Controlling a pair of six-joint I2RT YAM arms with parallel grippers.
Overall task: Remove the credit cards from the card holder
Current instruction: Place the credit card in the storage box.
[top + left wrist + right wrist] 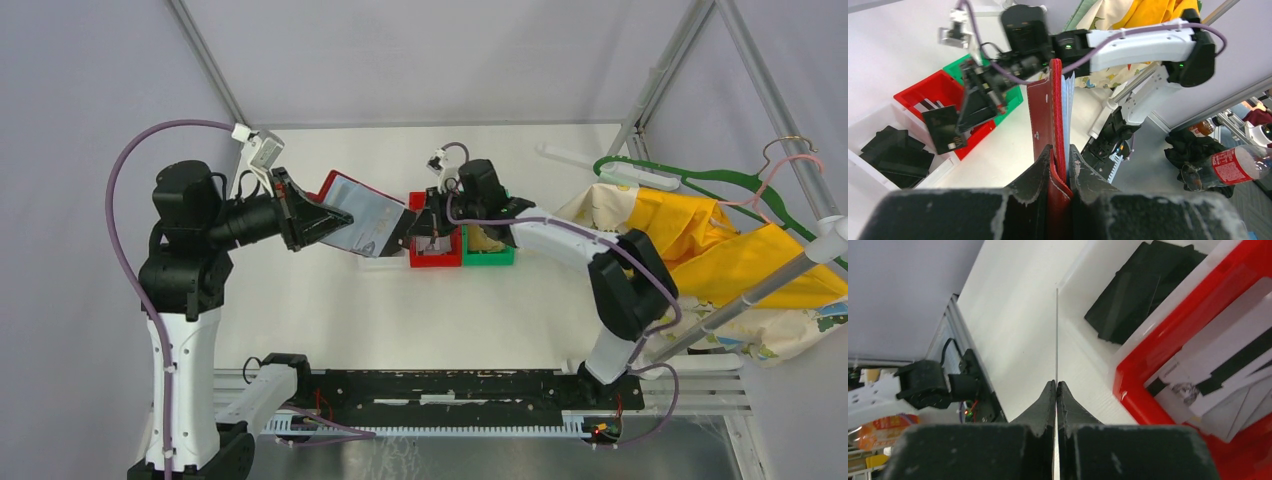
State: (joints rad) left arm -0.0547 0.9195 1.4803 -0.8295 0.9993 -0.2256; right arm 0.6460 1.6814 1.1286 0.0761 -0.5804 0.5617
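- Your left gripper (1060,154) squeezed the one red card holder (1045,105) tight and held it up above the table (400,320).
- Your right gripper (1056,386) was pinched shut on one dark credit card (943,130), well below the holder.
- Three bins sat below: one white bin (870,122), one red bin (913,92), one green bin (960,67).

The red card holder (1045,115), its pale blue-grey leaves showing, stands edge-on, clamped at its lower end in the left gripper (1060,156). One dark credit card (942,129) hangs pinched at the tips of the right gripper (1056,386).
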